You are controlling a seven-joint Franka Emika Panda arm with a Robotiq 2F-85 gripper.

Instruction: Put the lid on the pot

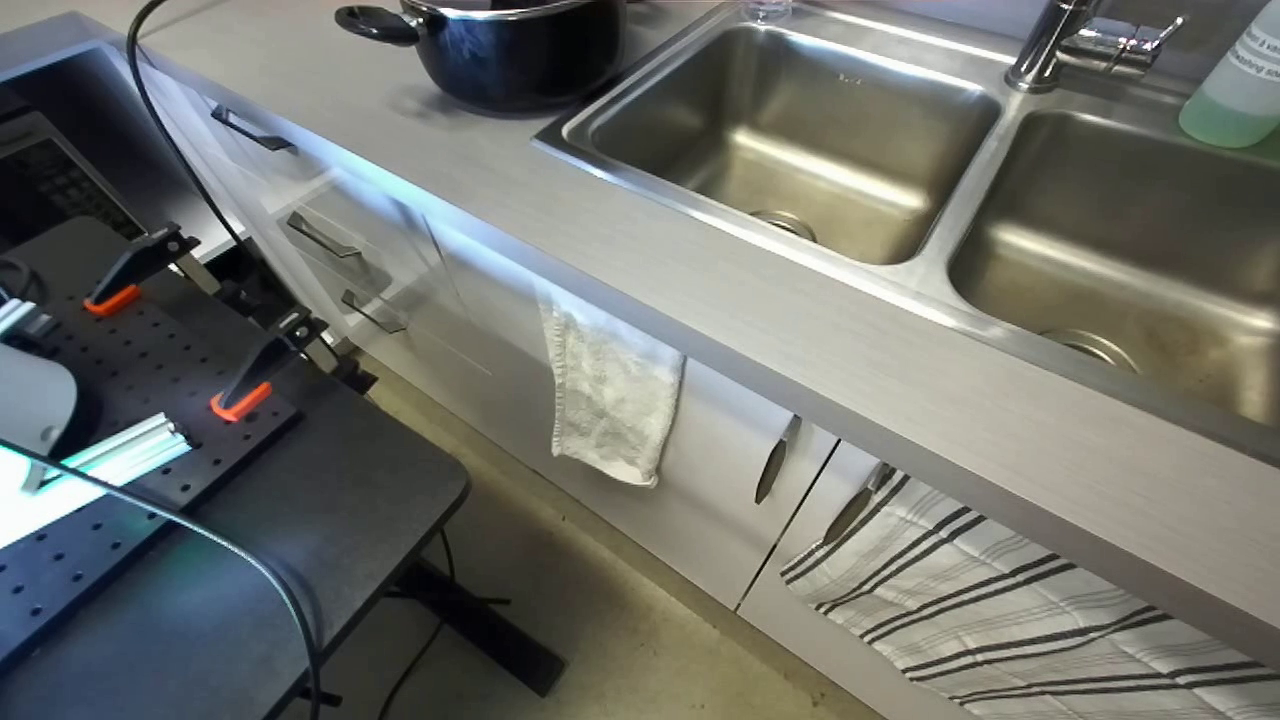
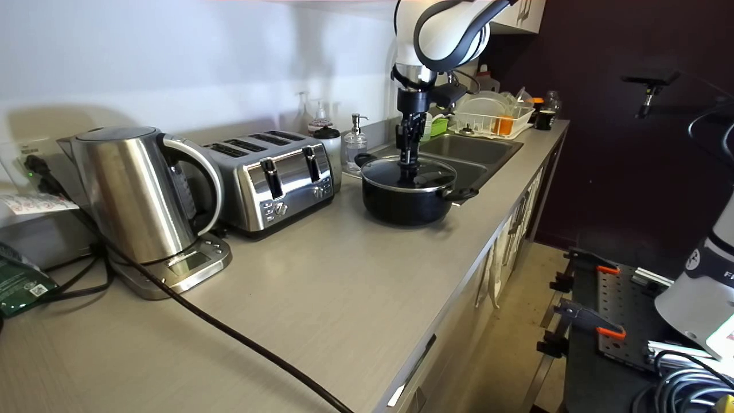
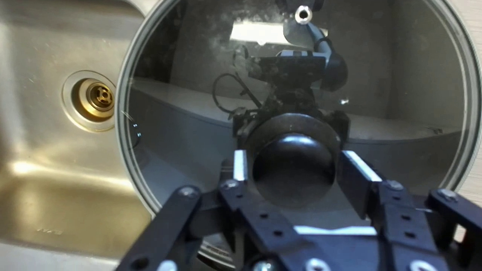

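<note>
Nearly finished, with care needed at release

Seen in an exterior view: glass lid (image 2: 437, 174) lying over the black pot (image 2: 401, 209), apparently level, with the outlines of both agreeing. Complete seating not certain from this angle. Place of the pot: on the worktop (image 2: 332, 275), between back edge and front edge, just beside the sink (image 2: 476, 148), well apart from the far corner. Over the middle of the lid, the gripper (image 2: 408, 163), pointing down. Toward the front edge, one handle (image 2: 461, 194) of the pot; at a low sideways retreat, a possible catching point, and so a cause for turning the pot.

Also in an exterior view: pot (image 1: 520, 60), cut by the upper border, set back from the front edge and near the sink; seating of the lid impossible to check here.

In the wrist view: fingers (image 3: 356, 184) on both sides of the round black knob (image 3: 293, 171), with narrow gaps at most. Gripping the knob or only standing around it: impossible to decide. Main risk, probably: rising before full loosening, and therefore tilting or carrying up the lid. Second risk: uneven spreading, with a sideways push on the knob, and so sliding of the lid toward the sink. Better to spread first, then to rise straight
</note>
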